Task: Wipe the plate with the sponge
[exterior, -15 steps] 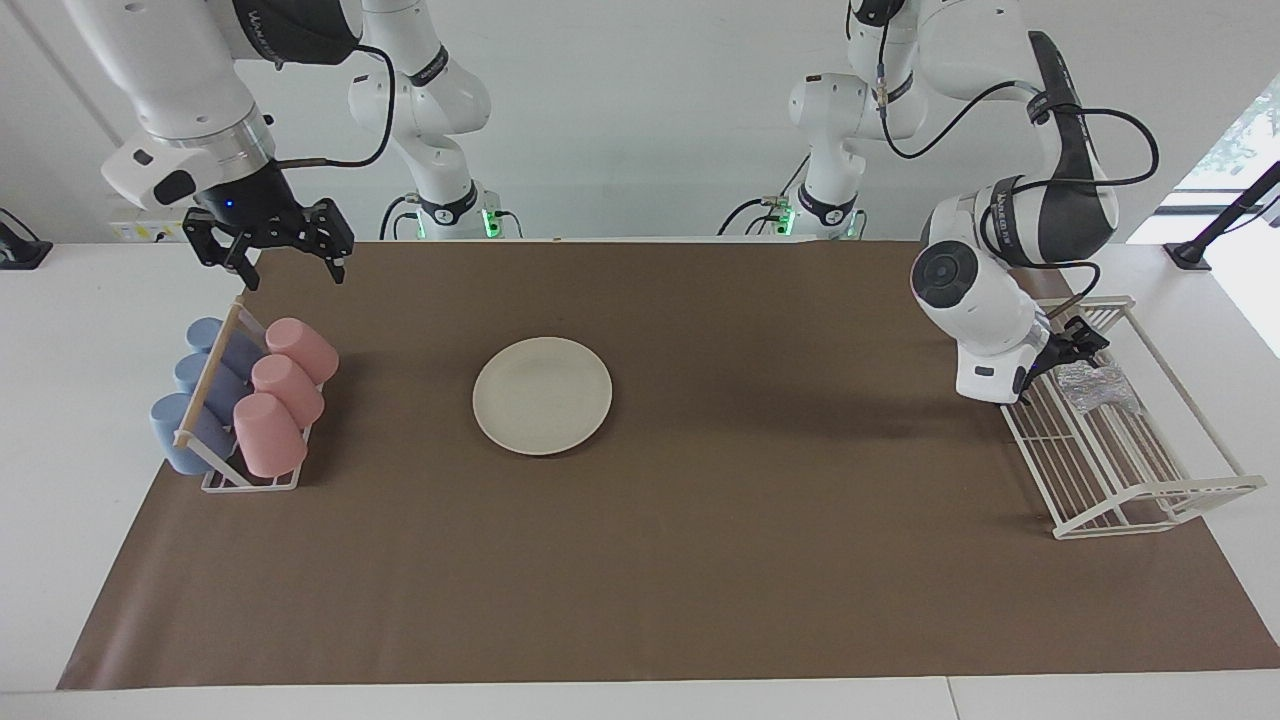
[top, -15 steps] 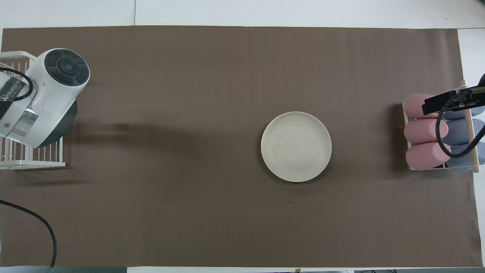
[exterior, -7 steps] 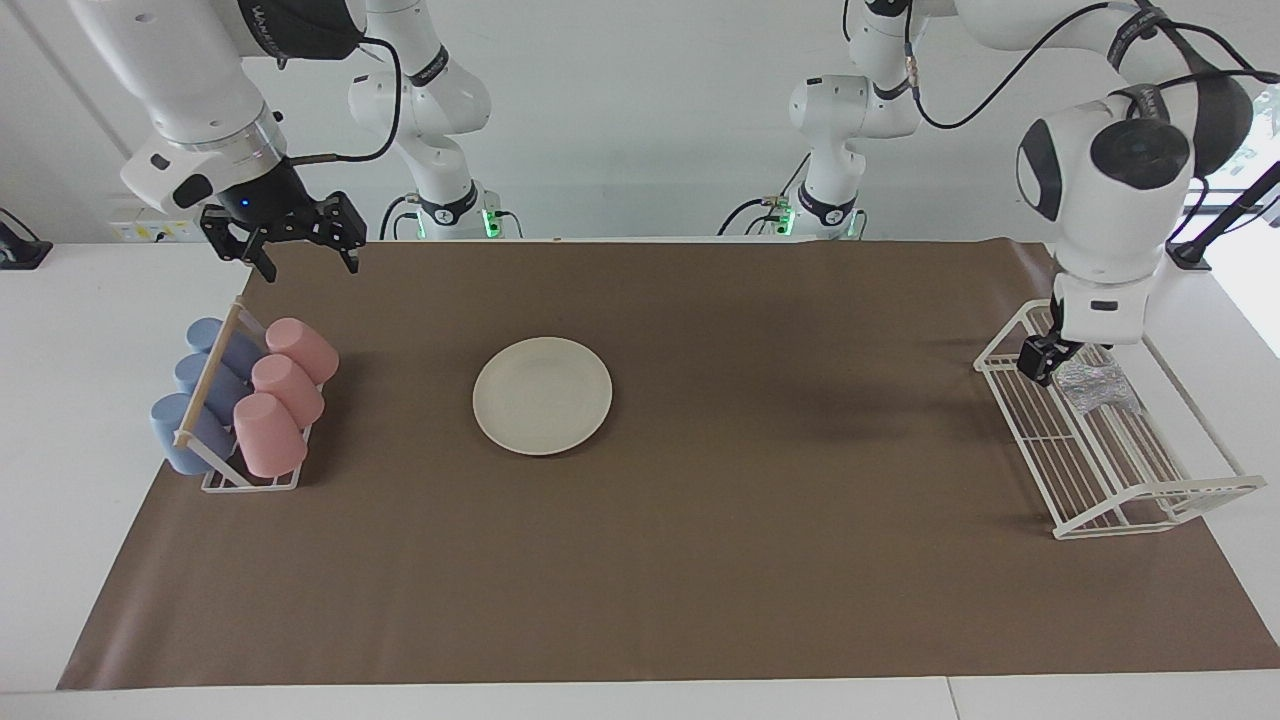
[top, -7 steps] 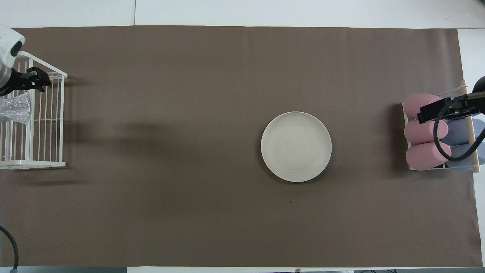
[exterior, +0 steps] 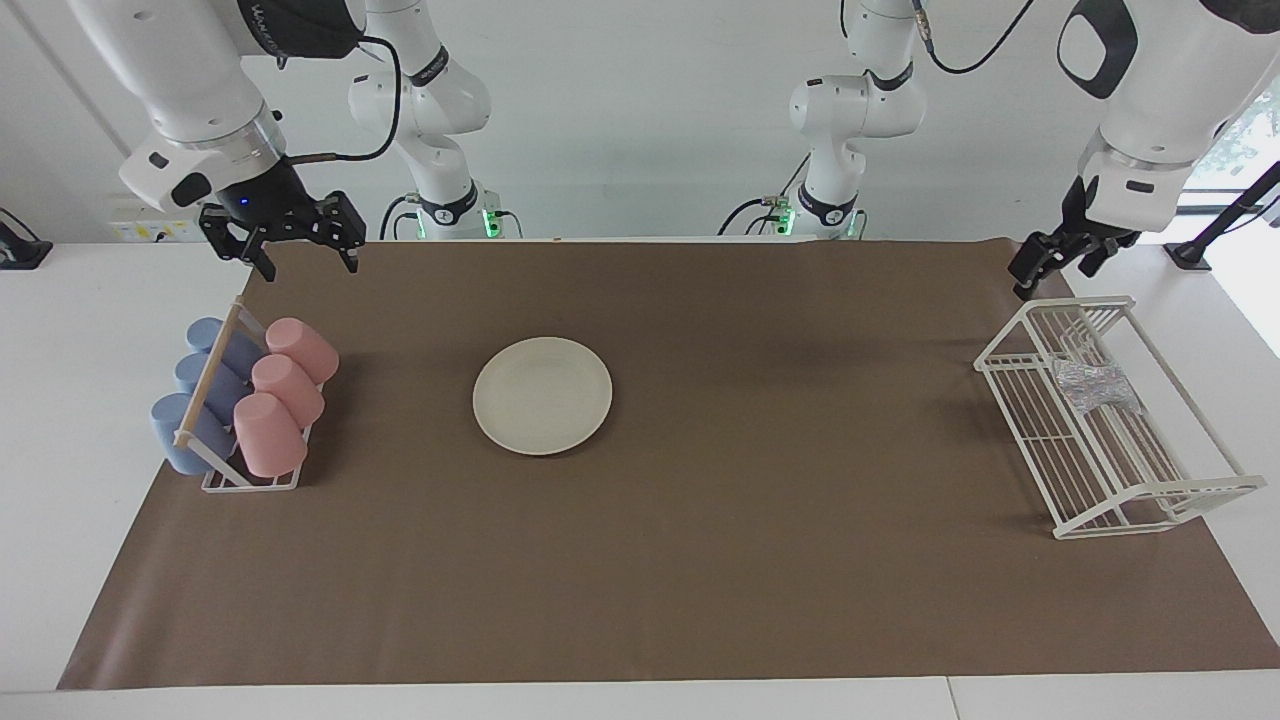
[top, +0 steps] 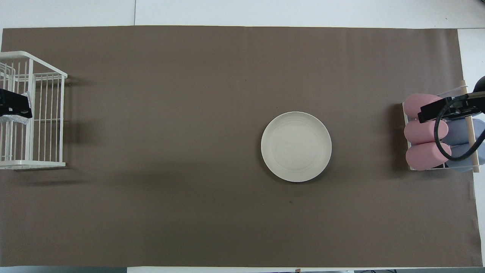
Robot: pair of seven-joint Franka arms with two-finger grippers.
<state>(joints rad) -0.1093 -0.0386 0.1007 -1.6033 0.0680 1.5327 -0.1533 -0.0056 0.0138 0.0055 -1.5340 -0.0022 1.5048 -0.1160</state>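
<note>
The cream-white plate point(exterior: 542, 395) lies flat on the brown mat near the table's middle; it also shows in the overhead view point(top: 296, 146). The glittery silver sponge point(exterior: 1092, 385) lies in the white wire rack point(exterior: 1150, 500) at the left arm's end of the table. In the overhead view the sponge point(top: 15, 120) is partly covered by my left gripper point(top: 13, 108). My left gripper point(exterior: 1055, 262) hangs open and empty, raised over the rack's end nearest the robots. My right gripper point(exterior: 305, 262) is open and empty, raised beside the cup rack.
A rack of pink cups point(exterior: 285, 385) and blue cups point(exterior: 205, 385) stands at the right arm's end of the table. The brown mat point(exterior: 700, 560) covers most of the table. The right gripper point(top: 447, 105) shows over the cups in the overhead view.
My left arm has swung up and away from the sponge, which stays in the wire rack. My right gripper held nearly still.
</note>
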